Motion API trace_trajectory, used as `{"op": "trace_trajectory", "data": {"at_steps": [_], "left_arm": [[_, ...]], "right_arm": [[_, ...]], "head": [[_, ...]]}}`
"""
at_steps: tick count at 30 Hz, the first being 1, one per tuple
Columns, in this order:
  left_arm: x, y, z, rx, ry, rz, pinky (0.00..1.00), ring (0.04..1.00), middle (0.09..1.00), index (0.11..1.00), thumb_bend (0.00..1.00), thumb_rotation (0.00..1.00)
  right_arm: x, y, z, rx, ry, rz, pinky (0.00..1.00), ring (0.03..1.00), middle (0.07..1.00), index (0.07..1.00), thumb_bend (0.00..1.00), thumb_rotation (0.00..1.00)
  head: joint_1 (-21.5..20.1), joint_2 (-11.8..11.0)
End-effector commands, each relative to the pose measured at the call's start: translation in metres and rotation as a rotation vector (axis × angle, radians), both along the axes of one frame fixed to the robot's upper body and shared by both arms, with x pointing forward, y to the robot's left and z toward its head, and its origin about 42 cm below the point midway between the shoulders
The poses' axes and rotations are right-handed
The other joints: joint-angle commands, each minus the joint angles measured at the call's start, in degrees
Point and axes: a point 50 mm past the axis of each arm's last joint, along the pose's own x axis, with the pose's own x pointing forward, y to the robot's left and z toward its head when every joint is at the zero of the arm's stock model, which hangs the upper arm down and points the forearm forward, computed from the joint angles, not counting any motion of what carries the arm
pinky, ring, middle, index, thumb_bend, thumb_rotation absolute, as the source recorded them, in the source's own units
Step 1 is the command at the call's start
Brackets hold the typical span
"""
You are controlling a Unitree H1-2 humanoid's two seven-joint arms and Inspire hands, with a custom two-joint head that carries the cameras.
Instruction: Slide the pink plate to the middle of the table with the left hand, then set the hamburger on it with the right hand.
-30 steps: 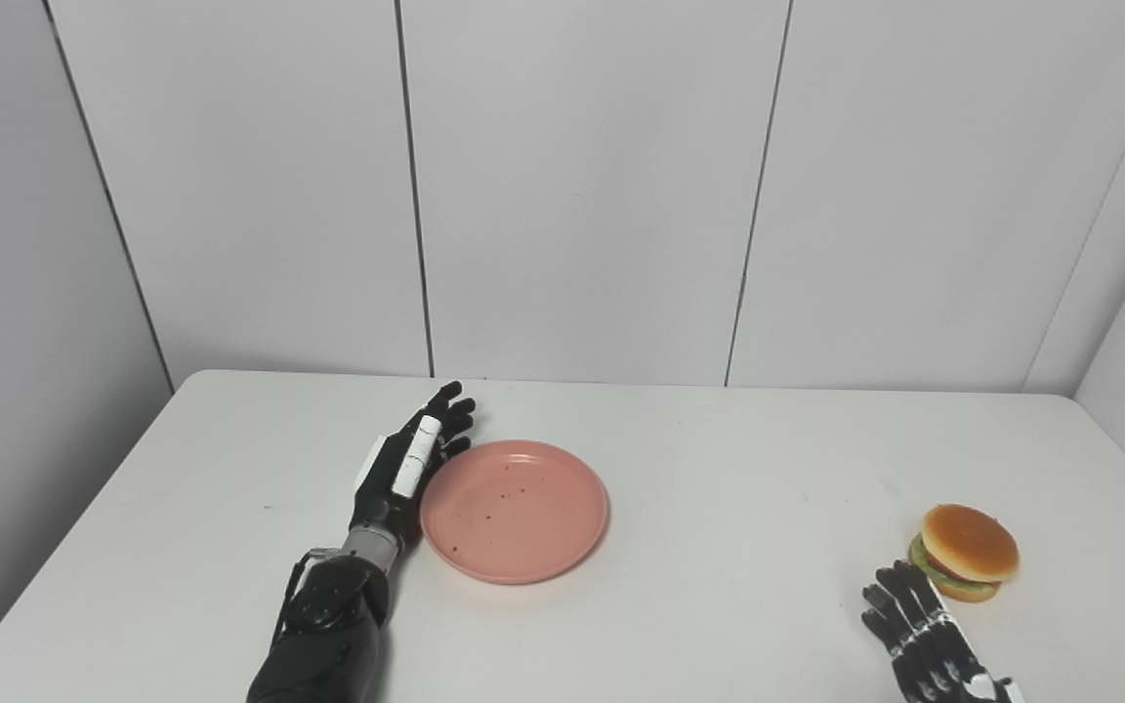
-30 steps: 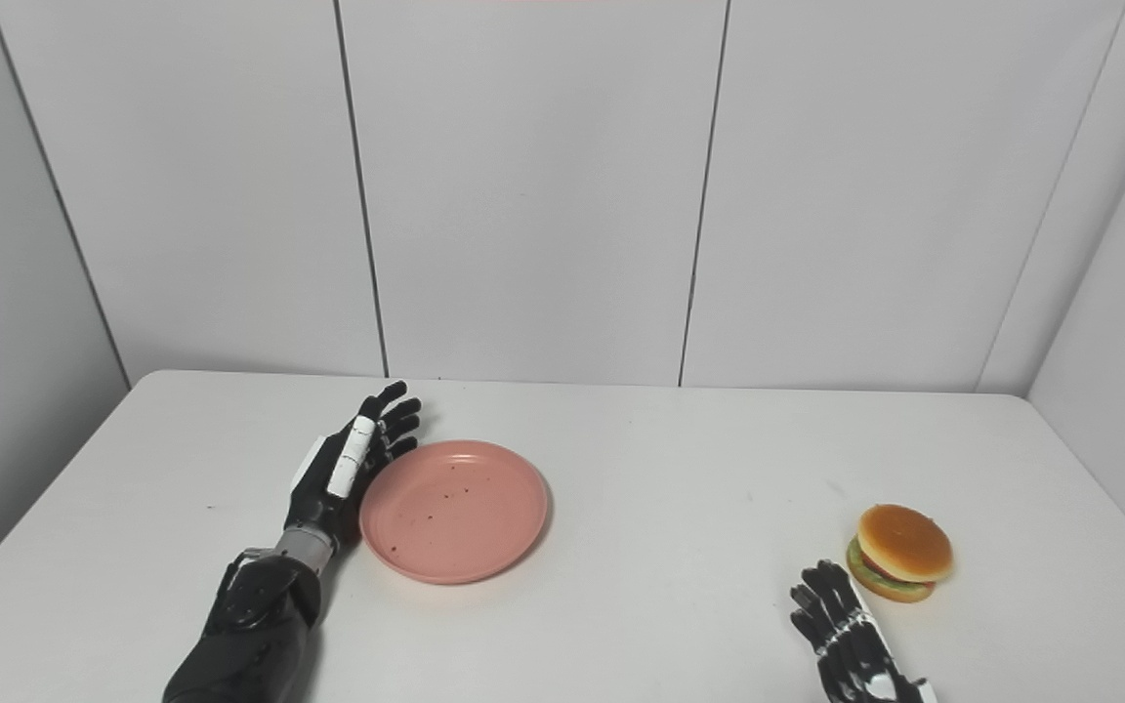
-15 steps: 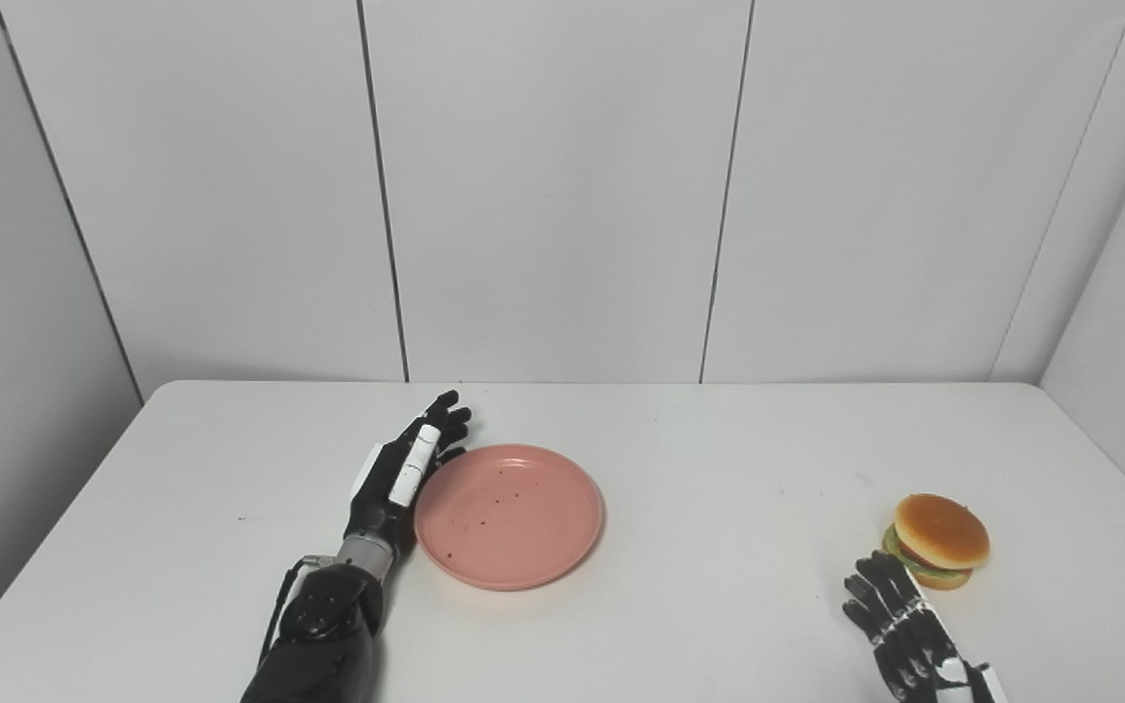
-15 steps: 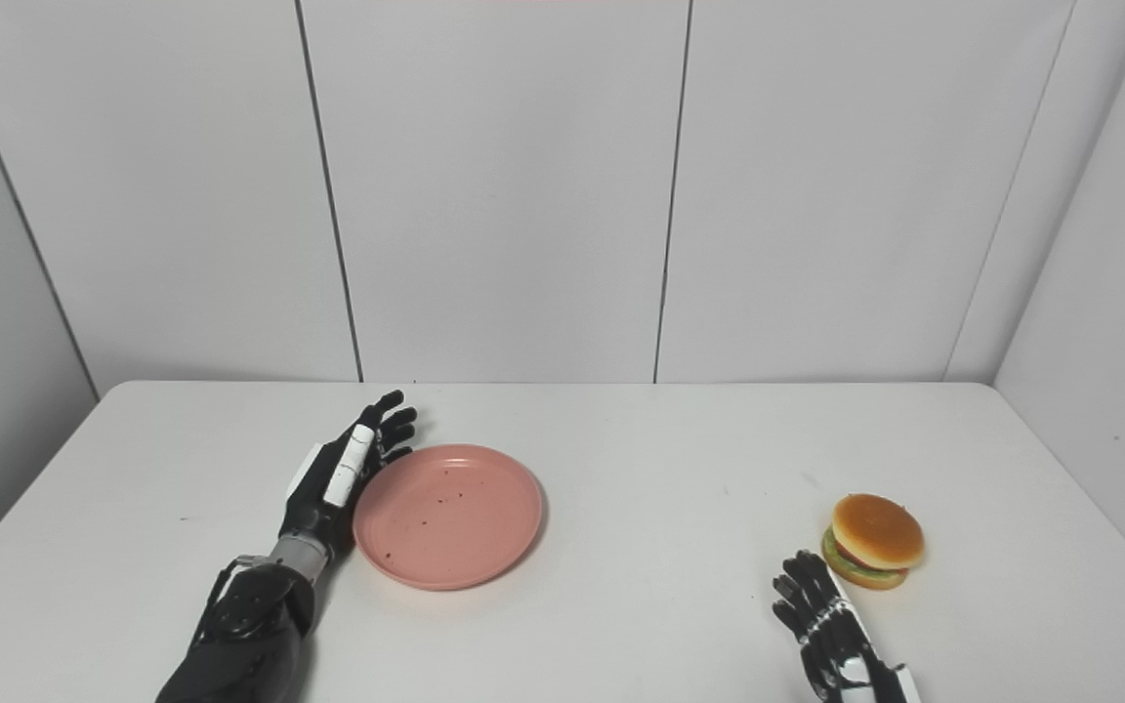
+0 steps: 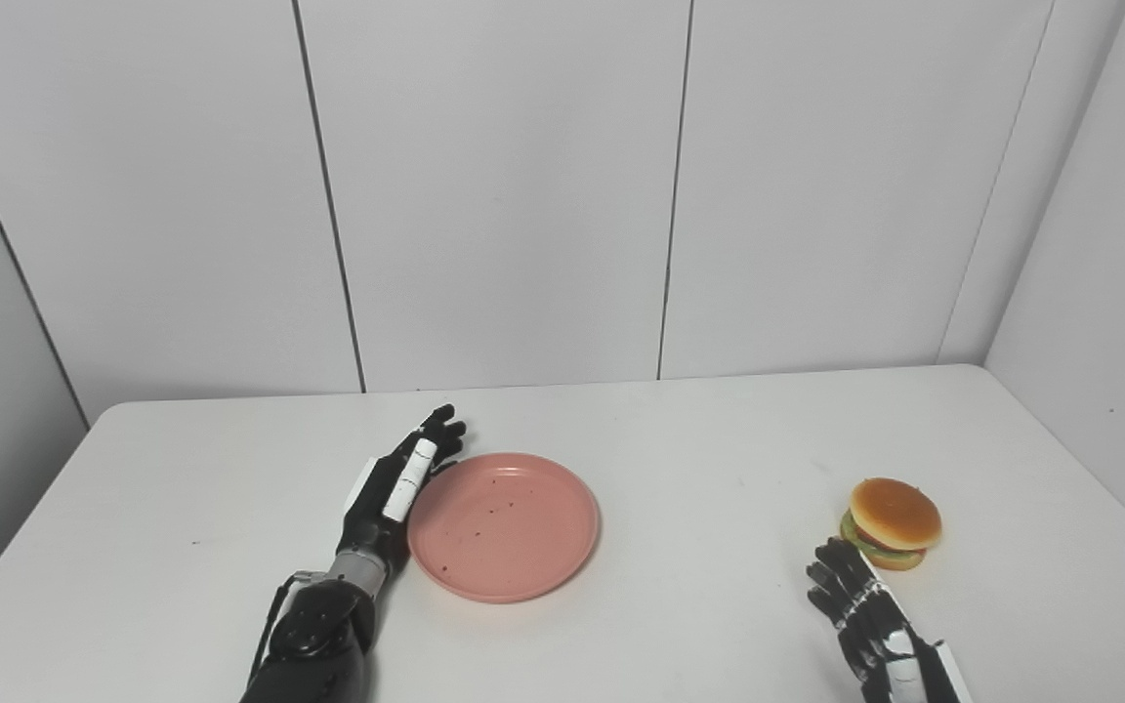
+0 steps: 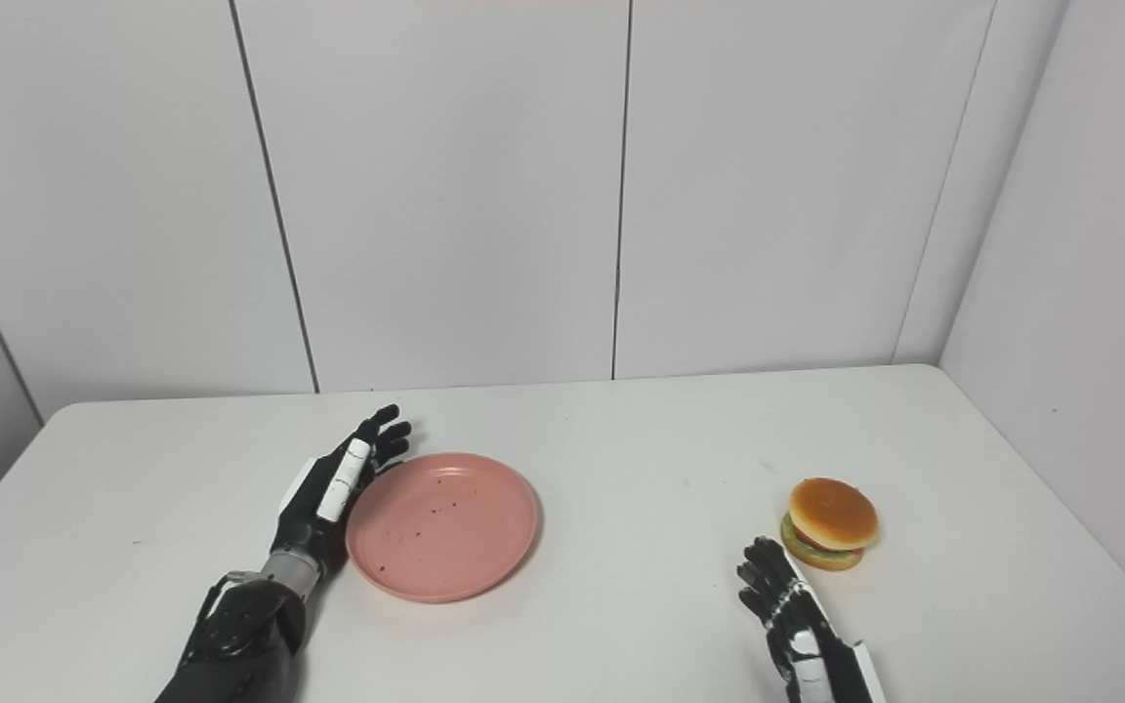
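Pink plate [image 5: 504, 525], round, shallow and plastic-looking, lies flat on the white rectangular table [image 5: 699, 625]. It sits somewhat left of the table's middle line, about midway between the front and back edges. Small dark specks are scattered over its inner surface. It carries nothing.

Left hand [image 5: 395, 490], black with white panels, stands on its edge against the plate's left rim, palm turned toward the plate. Its fingers [image 6: 377, 439] are extended and slightly spread, reaching past the plate's far-left edge; they clasp nothing. The palm appears to touch the rim or lie just beside it; contact cannot be confirmed. The dark forearm runs back from the plate toward the table's front edge.

Toy hamburger [image 5: 893, 521], with a tan bun, green lettuce and a dark filling, stands upright on the table well to the right of the plate, near the table's right side. It is apart from the plate and untouched.

Right hand [image 5: 865, 615], black with white markings, is low over the table right of the plate and just in front of the hamburger. Its fingers are apart and point forward and left, past the hamburger, holding nothing, with a small gap between fingertips and bun.

Behind the plate, plain white wall panels [image 5: 504, 186] with dark vertical seams enclose the table.
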Motion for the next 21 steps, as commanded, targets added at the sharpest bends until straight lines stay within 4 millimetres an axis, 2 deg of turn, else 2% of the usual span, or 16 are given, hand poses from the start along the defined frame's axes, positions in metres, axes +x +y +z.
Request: {"op": "trace_trajectory", "data": {"at_steps": [1, 6, 21], "left_arm": [[-0.008, -0.010, -0.013, -0.008, 0.037, -0.033, 0.89, 0.907, 0.882, 0.866, 0.89, 0.82], [-0.008, -0.014, -0.013, -0.010, 0.045, -0.048, 0.90, 0.910, 0.881, 0.859, 0.87, 0.81], [-0.010, -0.022, -0.016, 0.011, 0.045, -0.075, 0.90, 0.914, 0.888, 0.870, 0.83, 0.83]], "right_arm": [[0.015, 0.034, -0.002, 0.038, 0.058, 0.076, 0.92, 0.908, 0.913, 0.889, 0.88, 0.94], [0.015, 0.041, -0.002, 0.046, 0.064, 0.080, 0.93, 0.915, 0.917, 0.898, 0.88, 0.94], [0.012, 0.047, -0.002, 0.038, 0.070, 0.064, 0.92, 0.908, 0.907, 0.890, 0.90, 0.91]], "head": [[0.06, 0.04], [-1.98, -0.05], [-4.28, -0.26]]}}
